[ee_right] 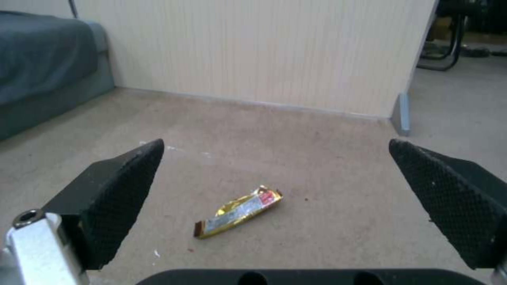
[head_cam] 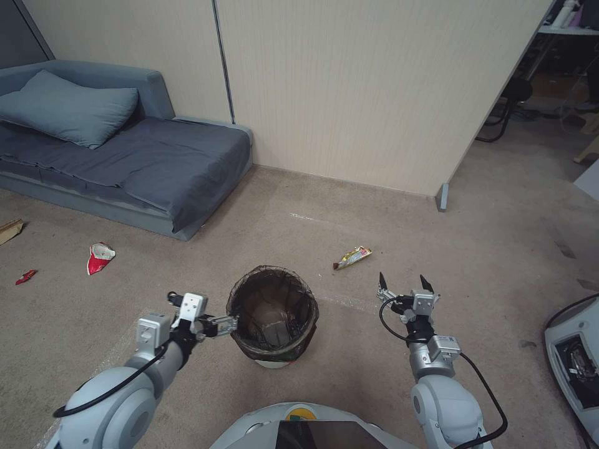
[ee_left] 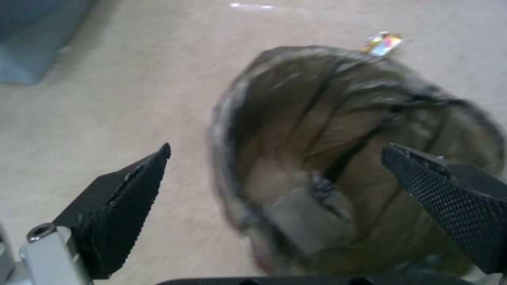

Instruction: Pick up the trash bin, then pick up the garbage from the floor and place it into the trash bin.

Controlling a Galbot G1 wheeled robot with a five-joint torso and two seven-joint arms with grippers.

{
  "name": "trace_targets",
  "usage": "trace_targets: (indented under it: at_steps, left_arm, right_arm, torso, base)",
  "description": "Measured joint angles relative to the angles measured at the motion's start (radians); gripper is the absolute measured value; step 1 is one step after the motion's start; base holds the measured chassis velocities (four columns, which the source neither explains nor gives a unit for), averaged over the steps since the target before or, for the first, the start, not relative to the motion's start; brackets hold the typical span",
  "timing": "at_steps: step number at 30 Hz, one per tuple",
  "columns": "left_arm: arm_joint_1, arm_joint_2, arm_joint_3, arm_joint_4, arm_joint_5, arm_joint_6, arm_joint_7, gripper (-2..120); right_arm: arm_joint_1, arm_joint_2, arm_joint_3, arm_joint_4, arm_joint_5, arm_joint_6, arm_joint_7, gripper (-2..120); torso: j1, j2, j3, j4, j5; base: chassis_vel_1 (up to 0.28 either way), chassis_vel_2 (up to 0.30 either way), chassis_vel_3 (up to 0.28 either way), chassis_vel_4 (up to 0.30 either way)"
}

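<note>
1. No words or brand names can be read on any wrapper; the print is too small.
2. Far left on the floor (head_cam: 374, 386), at about 9 o'clock from the trash bin (head_cam: 272, 312), lie a brown paper bag (head_cam: 9, 231), a small red scrap (head_cam: 25, 277) and a crumpled red-and-white wrapper (head_cam: 99, 257).
3. Behind them, at about 10 o'clock, is a blue-grey sofa (head_cam: 143, 159) with a pillow (head_cam: 68, 107).
4. The left gripper (head_cam: 232, 323) is at the bin's 9 o'clock side, right at the rim. In the left wrist view its jaws are spread wide, with the rim between the two black fingers (ee_left: 119, 206).
5. The bin stands upright in the middle of the floor. It has a dark bag (head_cam: 302, 321) folded over the rim. I cannot see any litter inside it.
6. A gold snack wrapper (head_cam: 352, 256) lies at about 1 o'clock from the bin, well apart from it. The right wrist view shows its silver middle and red end (ee_right: 239, 211) up close.
7. The right gripper (head_cam: 405, 284) hangs at the bin's 3 o'clock, jaws spread, holding nothing.
8. Behind stands a pale wall panel (head_cam: 374, 87).
</note>
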Motion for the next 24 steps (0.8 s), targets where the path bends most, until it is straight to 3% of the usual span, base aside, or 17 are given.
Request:
trace_targets:
  at_steps: [10,24]
  left_arm:
    - [-0.115,0.027,0.088,0.126,-0.036,-0.004,-0.048,100]
    - [-0.159,0.013,0.061,0.228,-0.055,-0.007,-0.059,100]
  right_arm:
    - [0.003,-0.014,-0.007,-0.017,-0.004,0.002,0.0,100]
    - [0.015,-0.003,-0.03,-0.041,-0.021,0.003,0.0,100]
  torso:
    - [0.0,0.0,0.0,0.0001,0.0003]
    - [0.0,0.0,0.0,0.0003,0.0001]
  base:
    - [0.0,0.0,0.0,0.0]
    - [0.0,0.0,0.0,0.0]
